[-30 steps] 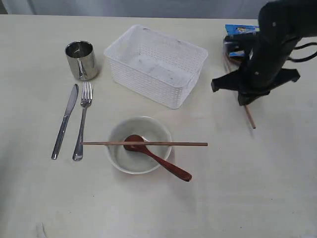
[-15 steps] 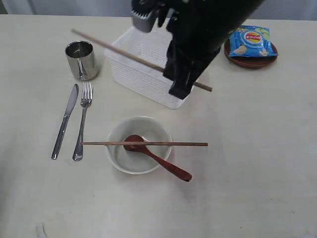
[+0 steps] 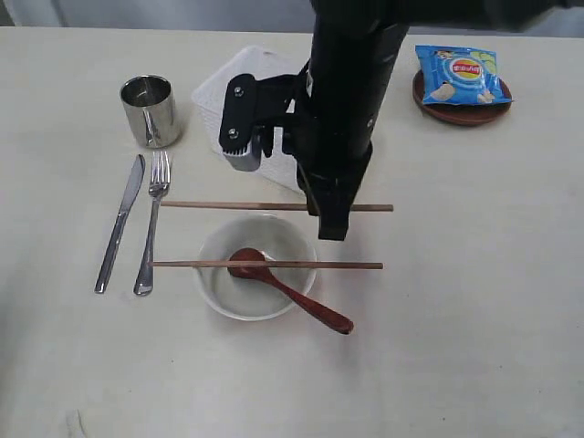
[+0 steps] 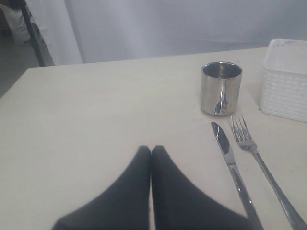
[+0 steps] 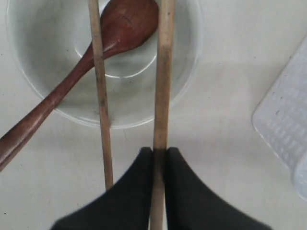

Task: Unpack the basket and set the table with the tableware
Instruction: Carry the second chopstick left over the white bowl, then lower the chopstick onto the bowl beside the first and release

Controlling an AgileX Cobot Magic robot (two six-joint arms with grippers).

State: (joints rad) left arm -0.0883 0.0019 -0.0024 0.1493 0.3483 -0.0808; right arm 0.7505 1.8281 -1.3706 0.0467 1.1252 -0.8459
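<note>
Cream bench (image 3: 474,347): right pincer (image 5: 159,152) clamps a chopstick (image 3: 219,205), level, by far rim of the bowl (image 3: 212,294); left pincer (image 4: 151,149) closed, empty.

Bright and diffusely lit, with only faint, soft-edged shadows beside the cup (image 3: 151,111) and bowl (image 3: 257,266) on the pale worktop (image 3: 456,319), and sharp throughout in the exterior view. In the left wrist view, pale streaks of glare down the cup's steel and soft focus on the dark left claw (image 4: 151,149) close to the lens. Same near blur on the right claw (image 5: 159,151) and the chopstick (image 5: 163,86) pinched in it, with the bowl beyond fairly crisp.
</note>
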